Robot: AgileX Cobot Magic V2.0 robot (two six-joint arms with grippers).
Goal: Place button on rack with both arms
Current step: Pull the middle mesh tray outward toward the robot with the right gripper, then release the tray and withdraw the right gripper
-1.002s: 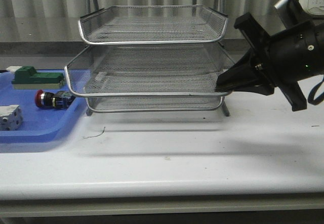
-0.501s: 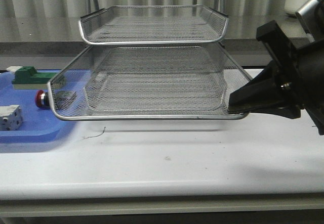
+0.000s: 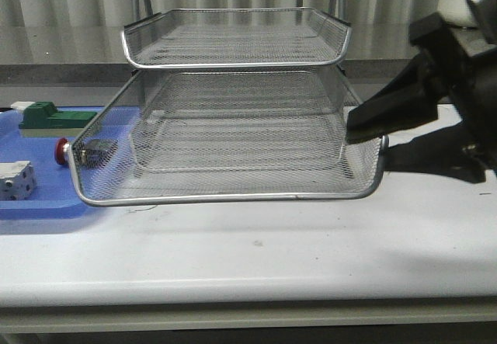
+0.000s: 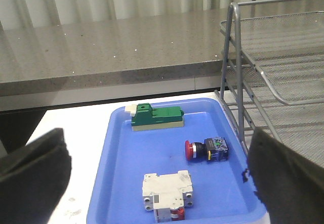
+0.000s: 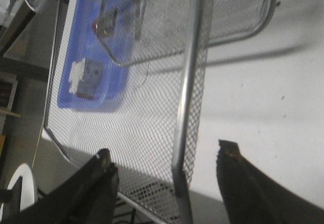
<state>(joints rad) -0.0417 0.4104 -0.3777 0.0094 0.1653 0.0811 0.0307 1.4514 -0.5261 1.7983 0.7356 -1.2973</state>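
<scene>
The button [image 4: 206, 149], red-headed with a black-and-blue body, lies on its side in the blue tray [image 4: 121, 183]. In the front view its red head [image 3: 60, 151] shows just left of the tier's rim, its body behind the mesh. The rack [image 3: 233, 63] stands mid-table with its middle tier [image 3: 225, 198] drawn far forward. My right gripper [image 3: 369, 148] is open at that tier's right front corner. In the right wrist view the chrome rim [image 5: 190, 92] runs between the spread fingers of the right gripper [image 5: 166, 150], untouched. My left gripper [image 4: 156, 148] hangs open above the tray, short of the button, and is out of the front view.
A green block [image 4: 157, 118] and a white-grey block [image 4: 167, 188] share the blue tray [image 3: 39, 204] left of the rack. The rack's left posts [image 4: 228, 72] rise beside the tray. A grey counter ledge [image 4: 101, 57] runs behind the table.
The middle tier has slid well forward out of the rack, now overhanging the tray's right edge. My right gripper moved forward and right with it and now stands spread.
</scene>
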